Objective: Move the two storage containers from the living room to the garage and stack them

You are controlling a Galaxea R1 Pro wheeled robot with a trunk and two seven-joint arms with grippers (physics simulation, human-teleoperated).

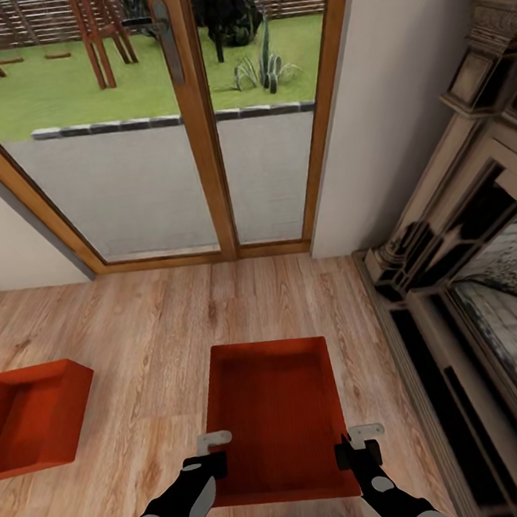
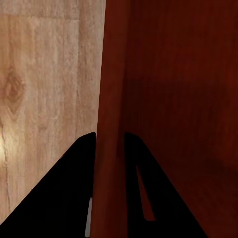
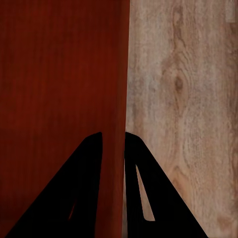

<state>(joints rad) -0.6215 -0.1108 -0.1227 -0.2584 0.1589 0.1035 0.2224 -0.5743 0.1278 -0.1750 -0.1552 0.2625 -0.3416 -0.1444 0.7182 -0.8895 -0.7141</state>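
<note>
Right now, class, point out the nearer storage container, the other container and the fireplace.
nearer storage container [image 1: 278, 417], head view, flat bottom.
other container [image 1: 36, 424], head view, inner bottom.
fireplace [image 1: 460, 267], head view, dark frame.

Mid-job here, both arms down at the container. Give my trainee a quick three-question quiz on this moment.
1. True or false: each gripper has one finger on either side of a side wall of the near storage container.
2. Which surface is that container on: A) concrete, B) wood plank floor, C) sofa?
3. What lies on the robot's left, away from the left gripper and right gripper?

Key: 1 true; 2 B; 3 the second storage container.
</note>
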